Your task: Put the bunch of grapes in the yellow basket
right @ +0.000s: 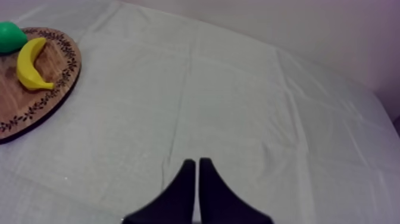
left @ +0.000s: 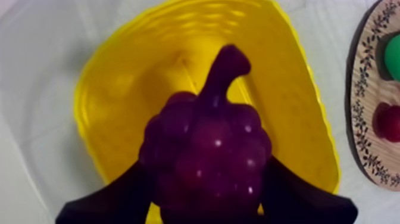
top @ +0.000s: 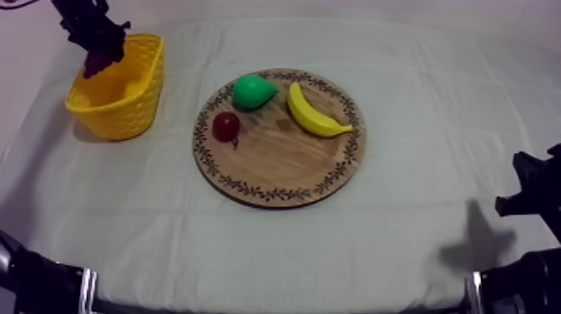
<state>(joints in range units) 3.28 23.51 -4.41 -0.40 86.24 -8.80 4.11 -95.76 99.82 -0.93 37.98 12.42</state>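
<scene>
Release step, by the look of it. Left end effector [top: 98, 43] closed round the bunch of grapes [left: 205, 158], one black finger [left: 110, 205] pressed to each side, stem pointing away from the wrist. Hangs over the yellow basket [top: 138, 104], toward its far corner in the top view; seen from the left wrist, with the basket floor behind the bunch. Seems to sit at about rim height rather than down inside, though hard to judge. Best handling: shift a touch toward the middle of the basket, away from the walls; lower until the bunch clears the rim; open wide in one move; lift straight up. Worth minding: light basket, probably easy to nudge or tip on the cloth if a finger catches the wall. Right end effector [right: 197, 173] with fingers together in a narrow wedge, gripping nothing, low over bare cloth at the table's right side, well apart from the wooden board [top: 275, 171]. Pear [top: 253, 90], banana [top: 315, 113] and small red fruit [top: 226, 126] on the board, no part in this step.
</scene>
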